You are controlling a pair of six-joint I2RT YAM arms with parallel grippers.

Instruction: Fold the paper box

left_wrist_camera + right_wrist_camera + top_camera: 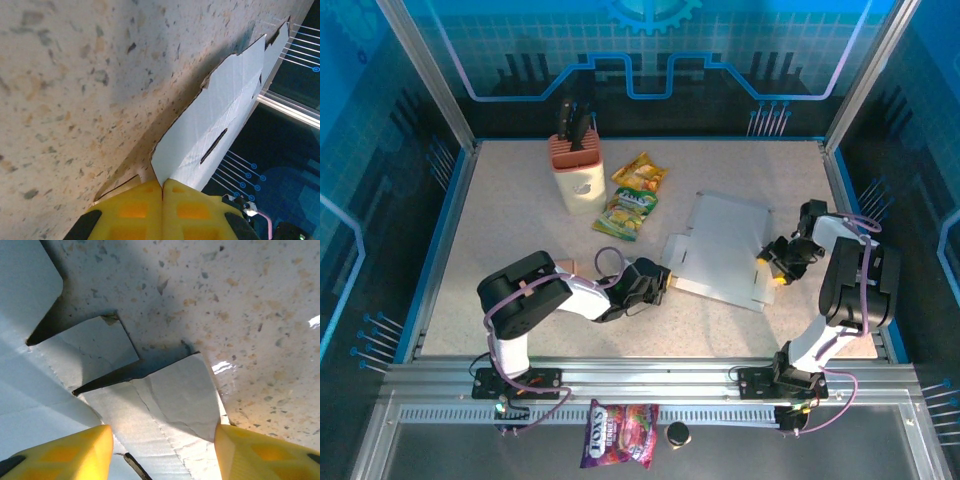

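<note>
Lying unfolded, the white paper box (720, 250) shows creased flaps and slots. Left gripper (660, 283) pinches its left edge; right gripper (770, 268) gapes wide over a right flap.

A knife block (578, 175) stands beside two snack packets (628, 212) on the table (500, 230); a candy bag (620, 433) lies apart.

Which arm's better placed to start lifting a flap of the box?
Left. The left fingers are shut at the left edge of the box, apparently pinching it, ready to lift. The right fingers stand open astride a right-edge flap, gripping nothing yet.
</note>
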